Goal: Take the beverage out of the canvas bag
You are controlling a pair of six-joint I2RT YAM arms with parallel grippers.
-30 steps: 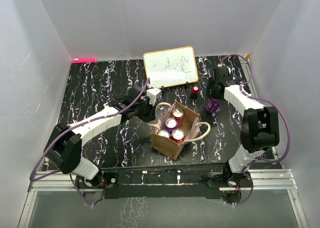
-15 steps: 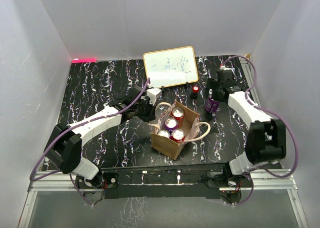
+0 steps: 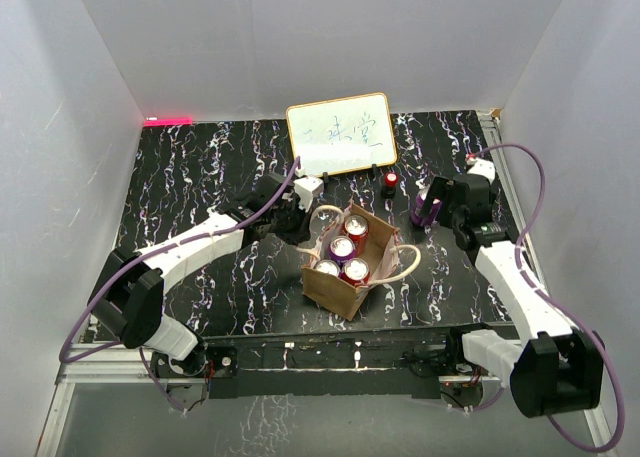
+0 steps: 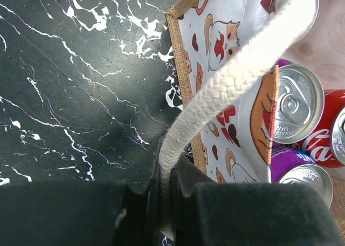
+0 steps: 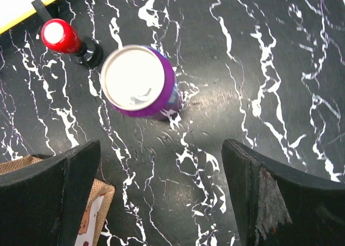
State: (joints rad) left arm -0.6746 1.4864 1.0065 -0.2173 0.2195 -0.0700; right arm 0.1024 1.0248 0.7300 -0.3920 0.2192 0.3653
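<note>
Left gripper (image 4: pixel 164 195): clamped on bag handle (image 4: pixel 226 90), wrist view only.
Right gripper (image 5: pixel 161 192): wide apart, purple can (image 5: pixel 139 80) standing free.

table (image 5: pixel 280 68): black marble-look top, white veins, smooth, a soft sheen catching the light.
canvas bag (image 3: pixel 338 289): tan woven cloth outside, coarse and matt; the lining is smooth, matt and printed.
rope handle (image 4: pixel 226 90): pale braided cord, soft and matt.
cans in the bag (image 4: pixel 295 103): bright bare-metal lids, glossy red and purple walls.
purple can (image 5: pixel 141 82), at two o'clock from the bag: glossy purple wall, pale smooth end up.
red cap (image 5: pixel 58 35): shiny, plastic by the look.
left gripper pads (image 4: pixel 259 213): matt black, faintly grainy.
right gripper fingers (image 5: pixel 54 192): matt black; the one at four o'clock is scuffed grey and rough.
board (image 3: pixel 340 132): smooth white face, pale frame.
</note>
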